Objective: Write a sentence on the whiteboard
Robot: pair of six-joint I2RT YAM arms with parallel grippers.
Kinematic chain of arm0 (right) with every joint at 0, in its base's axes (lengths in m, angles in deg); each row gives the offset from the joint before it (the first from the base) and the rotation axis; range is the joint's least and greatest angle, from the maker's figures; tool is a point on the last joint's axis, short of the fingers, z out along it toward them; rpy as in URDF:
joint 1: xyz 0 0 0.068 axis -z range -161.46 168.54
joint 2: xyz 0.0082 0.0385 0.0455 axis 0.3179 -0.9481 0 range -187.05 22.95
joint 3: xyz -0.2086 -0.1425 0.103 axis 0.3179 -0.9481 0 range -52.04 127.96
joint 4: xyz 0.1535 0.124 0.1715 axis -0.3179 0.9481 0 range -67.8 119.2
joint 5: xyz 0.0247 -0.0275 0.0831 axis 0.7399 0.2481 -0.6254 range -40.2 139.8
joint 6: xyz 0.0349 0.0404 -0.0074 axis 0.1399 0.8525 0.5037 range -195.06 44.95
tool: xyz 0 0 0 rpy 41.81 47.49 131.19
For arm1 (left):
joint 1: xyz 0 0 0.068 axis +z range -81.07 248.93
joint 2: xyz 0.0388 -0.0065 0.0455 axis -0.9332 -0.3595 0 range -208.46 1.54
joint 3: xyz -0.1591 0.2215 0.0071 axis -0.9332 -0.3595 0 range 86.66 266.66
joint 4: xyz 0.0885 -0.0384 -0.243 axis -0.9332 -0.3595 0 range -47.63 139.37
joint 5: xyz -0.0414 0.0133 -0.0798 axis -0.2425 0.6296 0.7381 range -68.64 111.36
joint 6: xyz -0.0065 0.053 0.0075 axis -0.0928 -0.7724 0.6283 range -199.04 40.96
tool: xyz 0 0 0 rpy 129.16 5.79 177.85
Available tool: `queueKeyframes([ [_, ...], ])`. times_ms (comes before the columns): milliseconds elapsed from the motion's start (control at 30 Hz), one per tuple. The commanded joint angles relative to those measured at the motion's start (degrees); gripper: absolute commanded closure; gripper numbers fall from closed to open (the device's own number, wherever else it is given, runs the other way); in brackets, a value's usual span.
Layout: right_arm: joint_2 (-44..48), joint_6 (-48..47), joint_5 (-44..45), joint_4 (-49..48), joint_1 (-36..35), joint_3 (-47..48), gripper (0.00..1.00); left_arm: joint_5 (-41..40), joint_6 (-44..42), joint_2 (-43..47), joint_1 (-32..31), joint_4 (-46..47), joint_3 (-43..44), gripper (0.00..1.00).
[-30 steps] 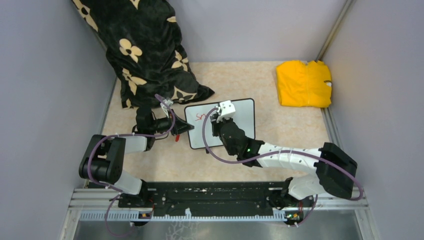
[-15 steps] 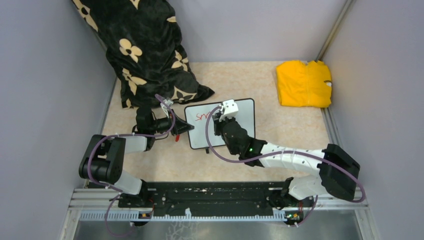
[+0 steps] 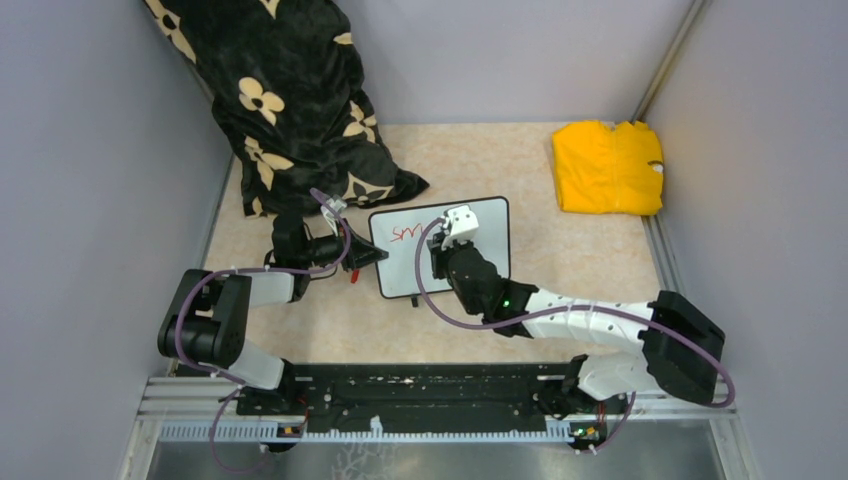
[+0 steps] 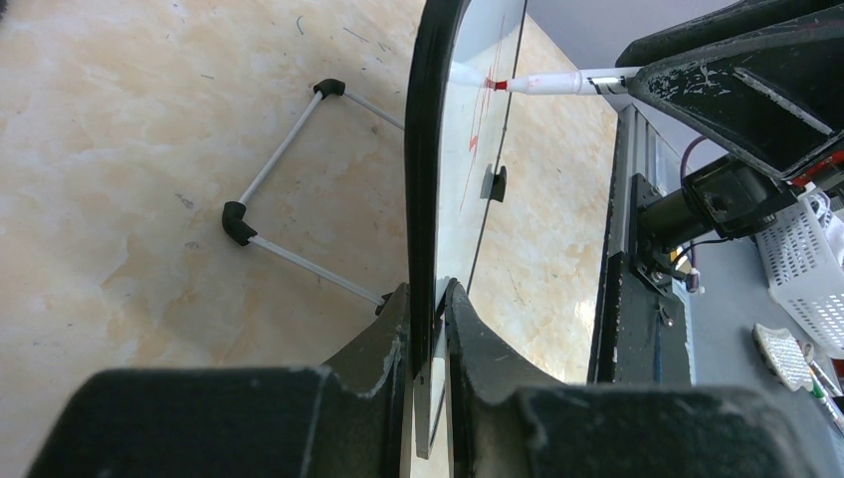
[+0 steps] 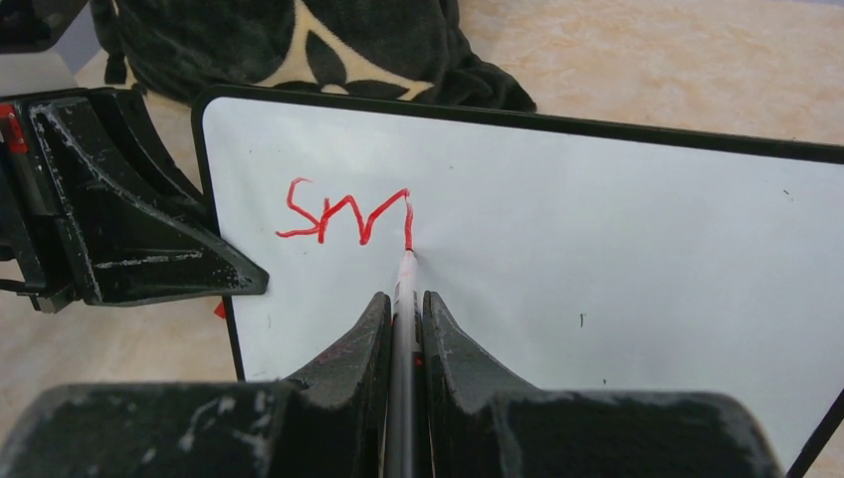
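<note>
Top external view is giving you the whole scene: the beige marbled desk [image 3: 560, 290] is carrying everything, and both arms are reaching in from its near edge. At the far left, a big black blanket with cream flowers [image 3: 290, 110] is spilling down from the back corner onto the desk. At the far right, a folded yellow cloth [image 3: 607, 167] is lying well apart from the work.

Between them, near the middle of the desk, the whiteboard [image 3: 490, 225] is sitting with its white face turned towards the camera. In the left wrist view you are seeing it edge-on, with a thin wire stand with black corner pieces [image 4: 284, 189] showing behind it.

Your left tool [image 4: 428, 319] is pinching the board's left edge, with one finger on each side of the black frame. Your right tool [image 5: 403, 304] is hovering over the left half of the board's face, and its fingers are pressing tightly on a white marker with a red tip [image 4: 557, 82].

In the right wrist view the marker's tip is touching the board at the bottom of a short upright red stroke. That stroke is ending the sentence [image 5: 348, 214], which is reading roughly "sm" so far. Its thin red letters are sitting in the upper left part of the board, close to the left tool.
</note>
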Motion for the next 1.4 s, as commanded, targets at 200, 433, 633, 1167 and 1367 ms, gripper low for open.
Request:
queueKeyframes([
  [200,5.0,0.8,-1.2,-0.8,0.3,-0.7,1.0,-1.1,-3.4,-0.9,-0.9,-2.2,0.9,1.0],
  [433,6.3,-0.9,-0.3,-2.1,0.3,-0.2,1.0,-1.0,-3.6,-0.8,-0.9,-2.4,0.9,1.0],
  [633,4.9,-0.9,-0.2,-2.7,0.4,0.5,1.0,-1.0,-3.8,-0.7,-1.1,-2.6,0.9,1.0],
  [1167,5.1,-0.9,1.3,-3.5,1.2,-0.3,1.0,-1.2,-4.0,-0.9,-1.1,-3.1,1.0,1.0],
  [1367,5.4,-0.8,1.2,-4.4,1.3,-0.5,1.0,-1.2,-4.2,-0.9,-1.2,-3.2,1.0,1.0],
])
